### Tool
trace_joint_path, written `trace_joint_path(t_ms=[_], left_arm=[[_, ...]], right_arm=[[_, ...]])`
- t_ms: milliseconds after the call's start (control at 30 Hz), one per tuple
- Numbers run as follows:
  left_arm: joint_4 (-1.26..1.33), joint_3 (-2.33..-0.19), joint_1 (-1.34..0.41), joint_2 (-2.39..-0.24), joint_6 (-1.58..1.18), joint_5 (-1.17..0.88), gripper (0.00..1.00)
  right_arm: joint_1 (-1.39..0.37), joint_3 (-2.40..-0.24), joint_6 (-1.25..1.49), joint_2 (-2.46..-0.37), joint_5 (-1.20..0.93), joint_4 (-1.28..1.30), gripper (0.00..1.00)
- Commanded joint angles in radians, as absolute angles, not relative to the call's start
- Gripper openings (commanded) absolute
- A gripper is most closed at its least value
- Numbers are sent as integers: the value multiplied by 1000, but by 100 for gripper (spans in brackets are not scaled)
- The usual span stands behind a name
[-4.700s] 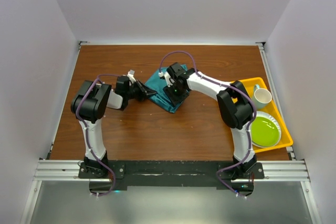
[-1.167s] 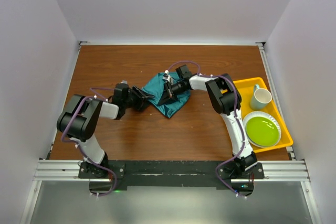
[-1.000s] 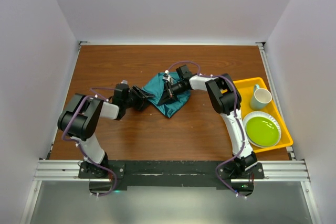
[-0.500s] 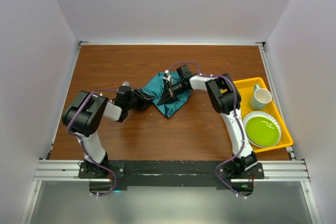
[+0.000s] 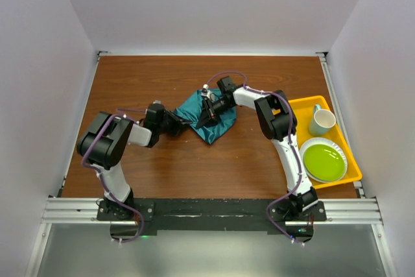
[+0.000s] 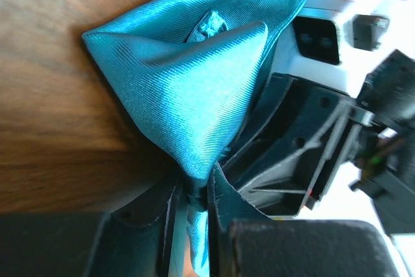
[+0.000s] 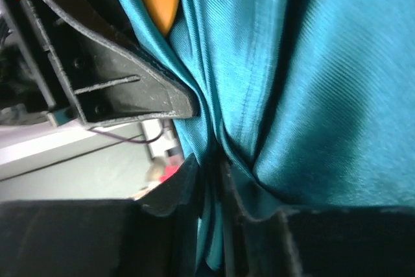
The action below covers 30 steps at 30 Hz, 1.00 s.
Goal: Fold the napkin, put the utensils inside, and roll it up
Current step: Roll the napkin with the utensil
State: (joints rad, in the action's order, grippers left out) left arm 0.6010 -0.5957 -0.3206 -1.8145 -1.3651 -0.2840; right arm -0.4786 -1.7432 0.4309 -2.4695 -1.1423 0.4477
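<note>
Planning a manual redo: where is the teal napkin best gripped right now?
Take the napkin at its tapered left corner, approaching low from the left: the cloth narrows into a thin tip there, where the left pincer pinches it.

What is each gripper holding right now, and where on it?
Both hold the napkin: the left gripper pinches a gathered tip, the right gripper a bunched fold.

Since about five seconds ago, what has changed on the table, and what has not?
The left gripper moved right to the left corner of the napkin and closed its jaws on it. The right arm drew its elbow in; the right gripper pinches the other side. The tray, plate and cup stayed put.
</note>
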Motion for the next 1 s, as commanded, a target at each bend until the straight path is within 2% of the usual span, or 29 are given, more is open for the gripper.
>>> trace_joint_path(t_ms=[0,133,200,233,433,667,800,967], left_arm=[[286,-655,-333,-1821,-1307,-236,0],[151,-724,-333,-1812,-1276,-235,0],[75,-762,-333,-1812,-1269,-229,0],[46,-779,-336,-1813,-1252,-224,0],[-136,-871,-357,-1818,-1190,-163,0],[-212,-908,-370,-1841,-1178,-138,0],[-241,-920,-374,-1836,-1184,-129,0],[-271,-937,-376,-1830,-1187,-130,0]], right_arm=[[-491,-1870,207,-2462,-884,753,32],[-494,-1925,146,-2361,-701,862,49],[-495,-1918,129,-2315,-625,865,55],[-505,-1908,120,-2265,-600,864,62],[-618,-1689,63,-2048,-291,631,78],[-836,-1421,-37,-1889,47,330,79],[-911,-1347,-74,-1879,147,192,73],[-977,-1282,-118,-1881,312,45,73]])
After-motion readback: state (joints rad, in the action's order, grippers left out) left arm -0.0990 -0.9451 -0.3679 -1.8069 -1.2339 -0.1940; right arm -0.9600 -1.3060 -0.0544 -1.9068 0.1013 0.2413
